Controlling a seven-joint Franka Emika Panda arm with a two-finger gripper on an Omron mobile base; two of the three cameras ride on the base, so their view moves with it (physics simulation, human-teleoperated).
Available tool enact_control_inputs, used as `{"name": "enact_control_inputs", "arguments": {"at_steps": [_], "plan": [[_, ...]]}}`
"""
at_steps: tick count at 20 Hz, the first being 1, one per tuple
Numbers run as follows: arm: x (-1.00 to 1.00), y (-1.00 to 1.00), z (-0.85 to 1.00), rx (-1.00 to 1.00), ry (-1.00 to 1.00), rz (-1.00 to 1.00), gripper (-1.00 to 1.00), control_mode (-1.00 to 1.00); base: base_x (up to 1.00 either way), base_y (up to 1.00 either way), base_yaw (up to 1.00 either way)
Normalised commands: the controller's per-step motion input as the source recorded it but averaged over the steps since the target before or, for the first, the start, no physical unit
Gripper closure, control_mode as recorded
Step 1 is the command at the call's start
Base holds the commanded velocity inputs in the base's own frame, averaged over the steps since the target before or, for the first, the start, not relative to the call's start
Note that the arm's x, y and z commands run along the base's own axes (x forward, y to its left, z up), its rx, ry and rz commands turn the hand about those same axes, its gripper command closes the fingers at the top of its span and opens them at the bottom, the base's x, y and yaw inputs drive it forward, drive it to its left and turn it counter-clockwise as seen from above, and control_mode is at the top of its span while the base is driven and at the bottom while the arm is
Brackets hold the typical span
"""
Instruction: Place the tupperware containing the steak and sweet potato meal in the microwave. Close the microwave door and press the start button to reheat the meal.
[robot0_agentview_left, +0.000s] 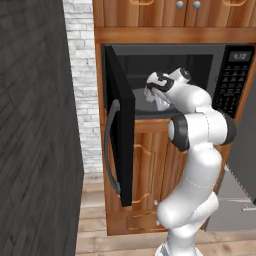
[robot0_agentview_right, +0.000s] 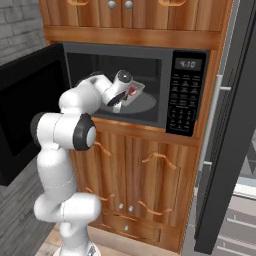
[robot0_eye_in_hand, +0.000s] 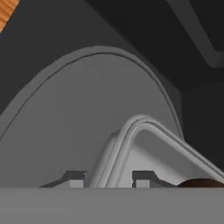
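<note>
The microwave (robot0_agentview_right: 185, 95) stands in the wooden cabinet wall with its door (robot0_agentview_left: 120, 135) swung wide open to the left. Inside, the pale grey tupperware (robot0_agentview_right: 132, 94) rests on the round grey turntable (robot0_eye_in_hand: 78, 113), tilted a little, with dark red food (robot0_agentview_right: 131, 90) in it. My arm reaches into the cavity. In the hand view my gripper (robot0_eye_in_hand: 109, 179) straddles the tub's rounded rim (robot0_eye_in_hand: 140, 124). The fingertips (robot0_eye_in_hand: 76, 179) stand just either side of the rim, slightly open, with a thin gap on the right. A dark red-brown lump (robot0_eye_in_hand: 201, 183) shows inside the tub.
The keypad and clock display (robot0_agentview_left: 234, 75) sit at the microwave's right. A tall dark fridge door (robot0_agentview_right: 225, 130) hangs open at the right. A dark wall (robot0_agentview_left: 35, 140) and white brick column (robot0_agentview_left: 82, 75) close off the left. Wooden cabinet doors (robot0_agentview_right: 145, 170) lie below.
</note>
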Motion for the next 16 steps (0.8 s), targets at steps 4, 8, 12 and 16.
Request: {"name": "enact_control_inputs", "arguments": {"at_steps": [4,8,12,16], "plan": [[-0.96,0.09,0.00,0.00,-0.24,0.07,-1.00,-1.00,0.00,0.00,0.00],[-1.00,0.23,0.27,-0.04,-0.29,0.04,-1.00,-1.00,0.00,0.00,0.00],[-1.00,0.30,0.62,-0.07,-0.09,0.03,-1.00,-1.00,0.00,0.00,0.00],[-1.00,0.39,0.90,-0.10,0.03,0.00,-1.00,-1.00,0.00,0.00,0.00]]}}
